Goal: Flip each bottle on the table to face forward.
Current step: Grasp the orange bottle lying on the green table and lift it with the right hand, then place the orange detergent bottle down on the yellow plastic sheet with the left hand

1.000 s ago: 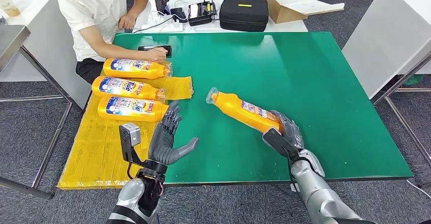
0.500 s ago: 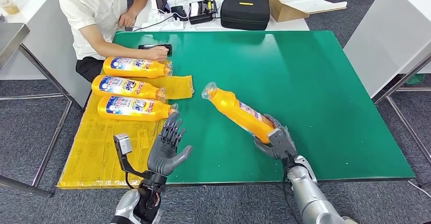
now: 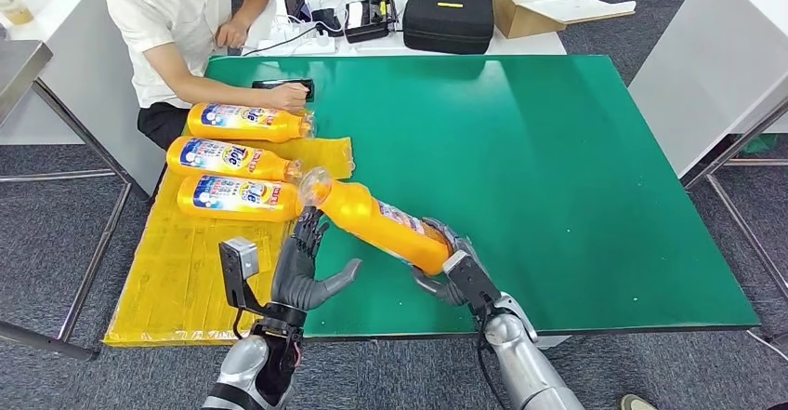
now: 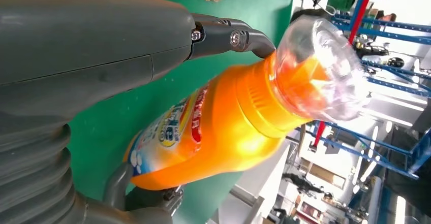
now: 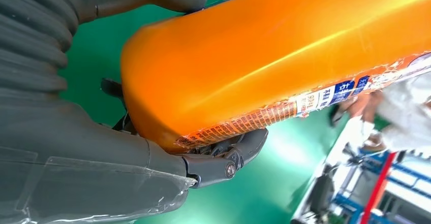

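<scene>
Green surface (image 3: 558, 150): right hand (image 3: 451, 266) grips the base of an orange bottle (image 3: 386, 224), cap toward three Tide-labelled bottles (image 3: 237, 159); left hand (image 3: 302, 266), fingers spread, beside its neck.

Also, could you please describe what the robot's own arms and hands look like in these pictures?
Both forearms are silver metal. The left hand is dark grey with a smooth palm and slim, segmented darker fingers; a small grey box on a black bracket sits at its wrist. The right hand is the same grey, with black cable running along its forearm. The wrist views show a grey ribbed cover and visible screws.
</scene>
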